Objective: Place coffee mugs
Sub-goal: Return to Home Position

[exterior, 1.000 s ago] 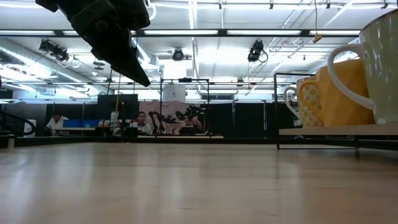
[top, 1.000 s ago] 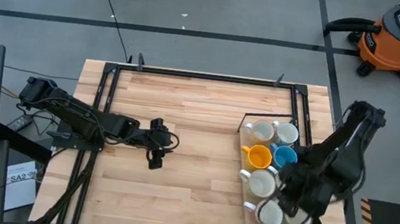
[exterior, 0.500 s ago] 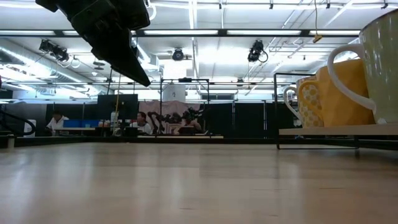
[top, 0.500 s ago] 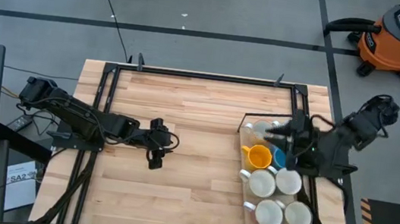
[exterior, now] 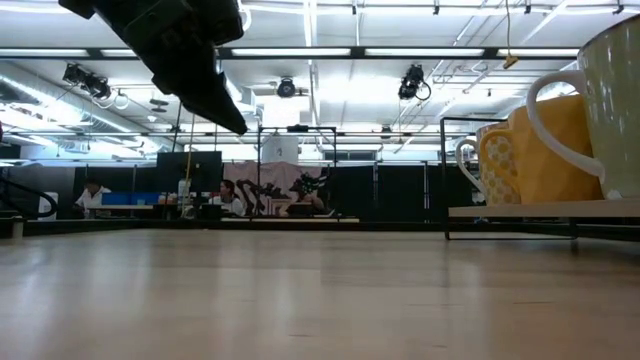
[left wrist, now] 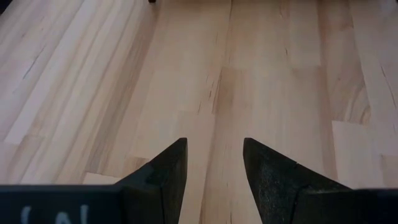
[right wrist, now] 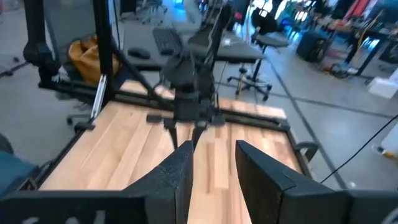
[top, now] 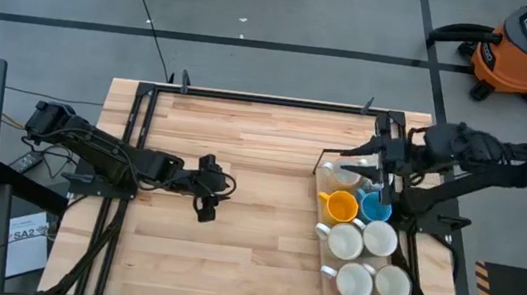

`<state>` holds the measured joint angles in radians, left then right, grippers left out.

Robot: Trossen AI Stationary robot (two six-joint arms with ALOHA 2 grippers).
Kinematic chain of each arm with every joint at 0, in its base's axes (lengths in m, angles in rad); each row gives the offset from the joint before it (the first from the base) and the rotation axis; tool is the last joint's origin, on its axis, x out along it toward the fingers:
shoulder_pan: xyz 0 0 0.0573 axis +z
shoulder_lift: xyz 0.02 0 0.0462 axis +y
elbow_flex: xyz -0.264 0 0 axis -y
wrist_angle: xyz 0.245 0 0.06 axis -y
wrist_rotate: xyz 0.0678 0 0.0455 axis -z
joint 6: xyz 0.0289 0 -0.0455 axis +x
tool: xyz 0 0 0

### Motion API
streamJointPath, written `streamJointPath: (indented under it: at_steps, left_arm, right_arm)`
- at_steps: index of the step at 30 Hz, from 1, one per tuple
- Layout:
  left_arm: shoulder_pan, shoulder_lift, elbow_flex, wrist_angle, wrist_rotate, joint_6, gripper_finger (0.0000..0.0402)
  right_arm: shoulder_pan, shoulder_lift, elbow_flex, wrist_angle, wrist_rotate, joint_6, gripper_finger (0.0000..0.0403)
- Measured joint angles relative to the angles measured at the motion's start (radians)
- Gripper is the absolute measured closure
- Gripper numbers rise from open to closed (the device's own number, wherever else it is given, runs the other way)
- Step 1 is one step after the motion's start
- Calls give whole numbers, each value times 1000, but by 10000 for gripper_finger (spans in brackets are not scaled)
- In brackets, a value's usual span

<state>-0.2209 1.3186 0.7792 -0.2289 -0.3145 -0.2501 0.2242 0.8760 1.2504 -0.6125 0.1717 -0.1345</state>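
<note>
Several coffee mugs stand upright in a tray (top: 320, 188) at the table's right side: a yellow one (top: 339, 207), a blue one (top: 374, 205) and white ones (top: 345, 242). In the low view the yellow mug (exterior: 545, 150) and a cream mug (exterior: 615, 110) show at the right. My right gripper (top: 367, 168) hangs open and empty above the tray's far end, pointing almost level toward the table's left; it partly hides the far mugs. My left gripper (top: 207, 197) waits open over bare wood at the table's middle left, slanting down, with nothing between its fingers (left wrist: 214, 146).
A black metal frame (top: 269, 99) runs along the table's far edge and sides. Bare wood (top: 262, 238) lies between my left gripper and the tray. An orange shop vacuum (top: 517, 48) stands on the floor beyond the far right corner.
My right gripper has risen from over the tray's near end and swung toward the far edge, rolling and tipping up from pointing down to nearly level. The white mugs at the near end, hidden under it before, now show. Its fingers stay empty.
</note>
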Motion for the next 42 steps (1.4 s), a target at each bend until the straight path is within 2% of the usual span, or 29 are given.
streamJointPath:
  at_steps: [4,16,30,42]
  left_arm:
    - [0,0,0,10,0,0,239]
    - [0,0,0,22,0,0,239]
    - [0,0,0,29,0,1,239]
    - [0,0,0,32,0,2,239]
  right_arm:
    - [-47,-31,-98,19,-64,10,277]
    - [-105,-258,-431,233,-69,107,277]
    - [-110,-527,-604,266,-65,158,276]
    - [-110,-707,-733,317,-61,169,277]
